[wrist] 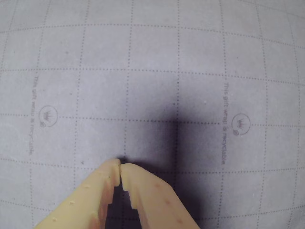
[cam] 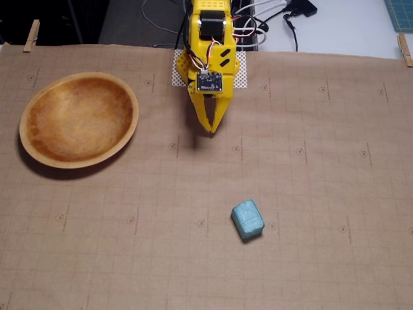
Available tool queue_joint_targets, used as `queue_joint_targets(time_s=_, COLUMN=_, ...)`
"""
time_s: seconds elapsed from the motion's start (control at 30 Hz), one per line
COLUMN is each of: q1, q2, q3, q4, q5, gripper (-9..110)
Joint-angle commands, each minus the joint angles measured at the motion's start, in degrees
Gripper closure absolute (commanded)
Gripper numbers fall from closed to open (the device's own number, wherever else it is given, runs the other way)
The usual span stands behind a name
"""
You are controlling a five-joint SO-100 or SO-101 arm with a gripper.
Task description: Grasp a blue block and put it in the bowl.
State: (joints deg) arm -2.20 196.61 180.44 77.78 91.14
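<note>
The blue block (cam: 248, 219), a small light-blue cuboid, lies on the brown paper in the fixed view, below and right of centre. The wooden bowl (cam: 79, 120) sits at the left, empty. My yellow gripper (cam: 211, 130) hangs near the top centre, shut and empty, well above the block in the picture and to the right of the bowl. In the wrist view the gripper (wrist: 120, 164) shows its two tips closed together over bare paper. Neither block nor bowl shows in the wrist view.
Gridded brown wrapping paper (cam: 322, 194) covers the table, held by clothespins (cam: 31, 35) at the far corners. Cables (cam: 271, 26) lie behind the arm's base. A white mesh pad (cam: 242, 74) sits under the base.
</note>
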Motion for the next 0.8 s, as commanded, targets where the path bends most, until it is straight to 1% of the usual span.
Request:
queue_joint_targets(time_s=0.0, q1=-0.5, q2=0.3, q3=-1.4, q4=-0.4, q5=0.4, gripper=105)
queue_joint_targets(time_s=0.17, q1=-1.9, q2=0.5, q3=-5.2, q4=-0.5, q5=0.2, gripper=104)
queue_joint_targets(time_s=0.43, q1=-6.7, q2=0.2, q3=-19.7, q4=-0.4, q5=0.4, gripper=105)
queue_joint_targets(time_s=0.77, q1=-8.8, q2=-0.3, q3=-26.4, q4=-0.7, q5=0.4, gripper=104)
